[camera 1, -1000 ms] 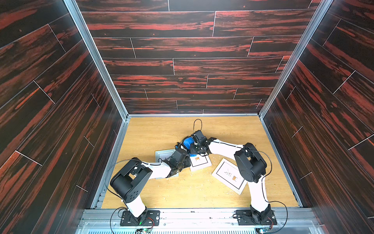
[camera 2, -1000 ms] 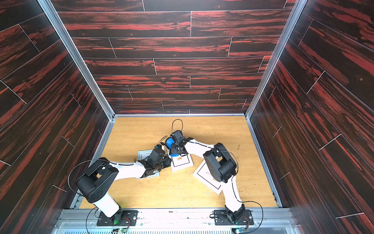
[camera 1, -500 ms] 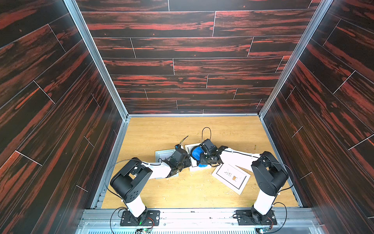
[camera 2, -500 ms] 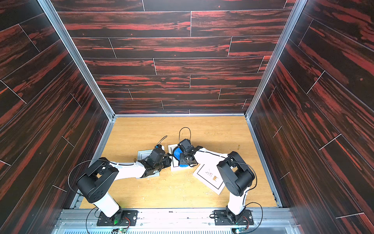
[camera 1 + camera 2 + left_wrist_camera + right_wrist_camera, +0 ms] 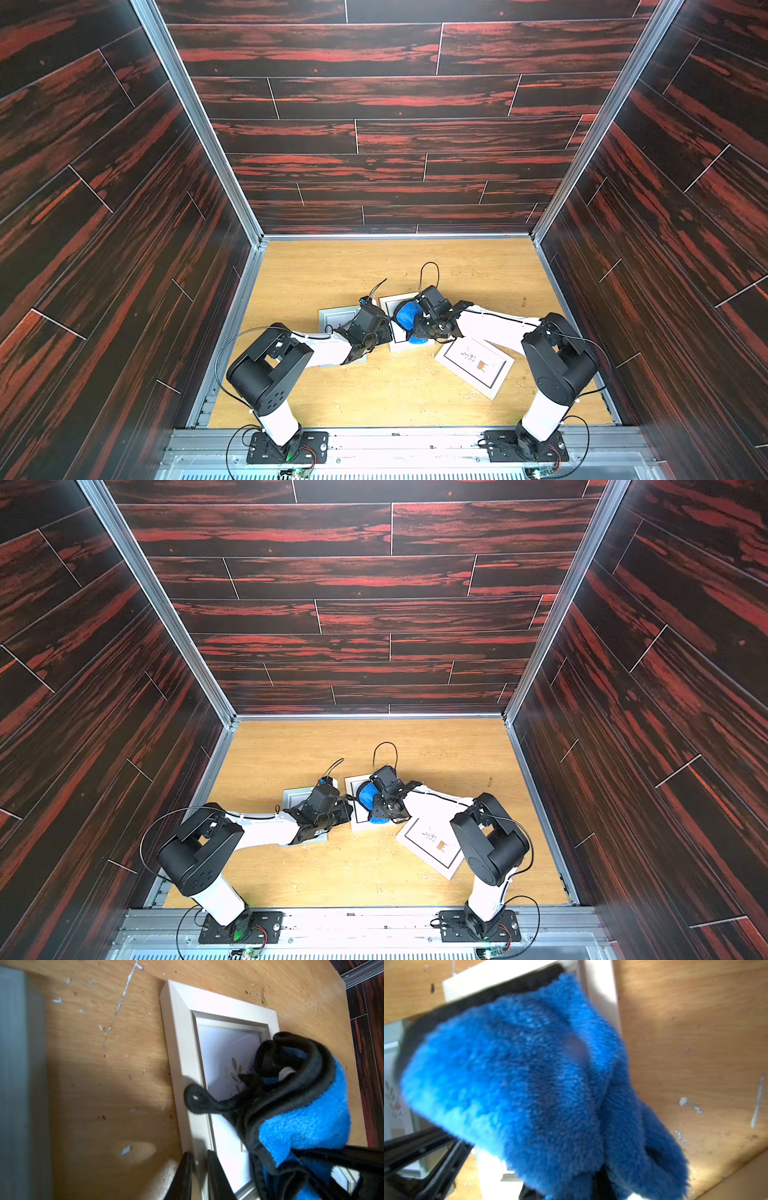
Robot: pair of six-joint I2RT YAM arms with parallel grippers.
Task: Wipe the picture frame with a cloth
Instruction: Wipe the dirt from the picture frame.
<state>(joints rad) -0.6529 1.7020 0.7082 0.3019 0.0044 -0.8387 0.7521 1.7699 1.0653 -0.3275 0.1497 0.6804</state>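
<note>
My right end effector is closed tight on the bunched blue cloth, which rests on the frame in the middle of the bench. My left end effector pinches the frame's side rim.

The left arm reaches from its near base toward the middle, stretched out low. The left gripper is pinched on the edge of the picture frame. The right arm reaches in from the right. The right gripper points left and is squeezed tight on the cloth. The two grippers are just beside each other.
</note>
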